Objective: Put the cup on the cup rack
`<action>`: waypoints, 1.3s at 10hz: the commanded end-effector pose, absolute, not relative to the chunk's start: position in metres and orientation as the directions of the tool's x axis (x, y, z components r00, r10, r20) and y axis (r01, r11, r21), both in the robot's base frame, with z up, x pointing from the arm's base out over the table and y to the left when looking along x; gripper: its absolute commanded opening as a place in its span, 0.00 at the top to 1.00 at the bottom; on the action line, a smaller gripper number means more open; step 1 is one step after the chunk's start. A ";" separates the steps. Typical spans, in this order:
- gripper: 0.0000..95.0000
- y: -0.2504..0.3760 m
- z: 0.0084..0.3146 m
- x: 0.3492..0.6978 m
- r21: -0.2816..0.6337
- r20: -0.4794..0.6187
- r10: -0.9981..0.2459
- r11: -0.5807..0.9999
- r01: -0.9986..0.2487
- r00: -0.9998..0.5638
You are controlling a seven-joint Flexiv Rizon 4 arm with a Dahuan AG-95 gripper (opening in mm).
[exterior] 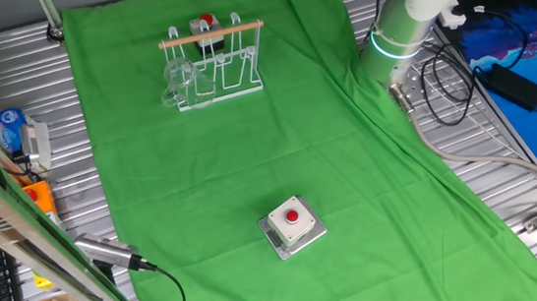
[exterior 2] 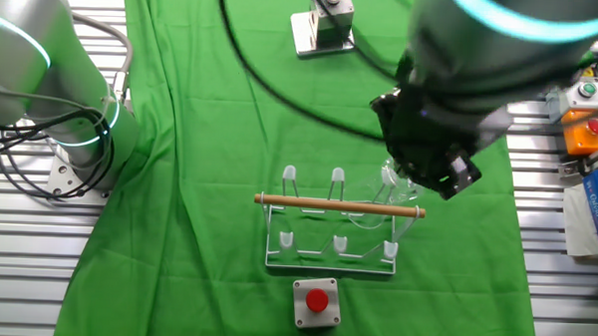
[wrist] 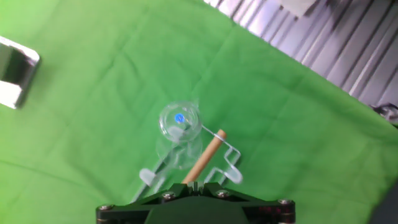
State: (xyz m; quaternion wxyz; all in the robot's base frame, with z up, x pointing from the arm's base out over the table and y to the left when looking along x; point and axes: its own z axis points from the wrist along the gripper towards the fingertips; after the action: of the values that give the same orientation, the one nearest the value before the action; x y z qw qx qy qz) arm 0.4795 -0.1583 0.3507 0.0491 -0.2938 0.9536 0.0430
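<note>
The transparent cup [exterior: 176,82] sits at the left end of the white wire cup rack [exterior: 216,61], against an end prong and beside the end of the wooden top bar. In the other fixed view the cup [exterior 2: 390,181] is half hidden behind the dark hand. In the hand view the cup [wrist: 179,122] shows from above as a clear circle at the rack's [wrist: 208,163] end. My gripper [wrist: 198,185] is high above the rack, apart from the cup; its fingers meet at the bottom edge and hold nothing.
One red-button box [exterior: 292,223] stands on the green cloth [exterior: 345,178] near the front. A second [exterior: 205,24] stands right behind the rack. The arm's base [exterior: 399,30] is at the back right. Cables and clutter lie on the metal table around the cloth.
</note>
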 end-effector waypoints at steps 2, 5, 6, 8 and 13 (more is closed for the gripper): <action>1.00 -0.157 0.352 0.479 0.055 -0.129 -0.560 0.820 -0.570 -0.818; 1.00 -0.157 0.352 0.480 0.047 -0.126 -0.552 0.827 -0.561 -0.824; 1.00 -0.157 0.352 0.479 0.051 -0.134 -0.543 0.832 -0.553 -0.829; 1.00 -0.157 0.352 0.479 0.147 -0.219 -0.495 0.836 -0.530 -0.841; 1.00 -0.157 0.352 0.479 0.229 -0.300 -0.453 0.820 -0.524 -0.840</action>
State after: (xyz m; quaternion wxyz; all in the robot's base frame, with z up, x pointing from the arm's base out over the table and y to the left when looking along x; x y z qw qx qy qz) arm 0.4804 -0.1584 0.3521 0.1093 -0.2580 0.9495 0.1412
